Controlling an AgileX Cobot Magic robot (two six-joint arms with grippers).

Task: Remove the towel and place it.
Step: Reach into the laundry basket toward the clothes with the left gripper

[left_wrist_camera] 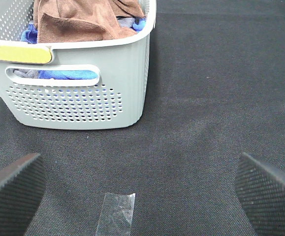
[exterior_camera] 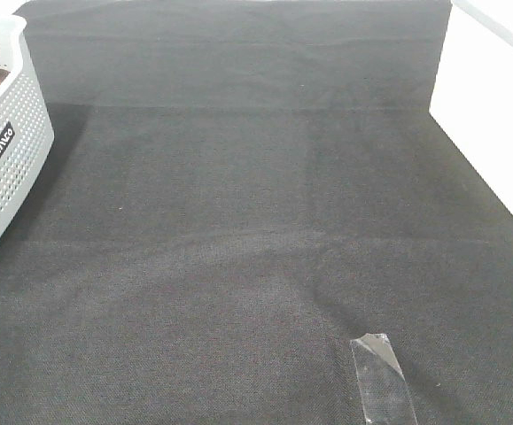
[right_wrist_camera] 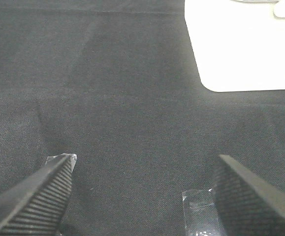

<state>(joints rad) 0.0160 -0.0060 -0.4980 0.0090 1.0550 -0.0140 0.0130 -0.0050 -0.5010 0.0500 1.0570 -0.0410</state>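
The towel (left_wrist_camera: 83, 22) is a brown plush cloth lying crumpled on top of blue cloths inside a grey perforated basket (left_wrist_camera: 78, 98). In the left wrist view my left gripper (left_wrist_camera: 138, 167) is open over the black table, a short way in front of the basket, with nothing between its fingers. In the right wrist view my right gripper (right_wrist_camera: 144, 164) is also open and empty, well above the black cloth. Neither gripper shows in the exterior high view, where the basket (exterior_camera: 3, 150) stands at the left edge.
A black cloth (exterior_camera: 256, 221) covers the table. A strip of clear tape (exterior_camera: 382, 376) lies near the front; tape (left_wrist_camera: 116, 214) also shows between the left fingers and tape (right_wrist_camera: 194, 209) by the right finger. A white object (exterior_camera: 495, 106) stands at the right.
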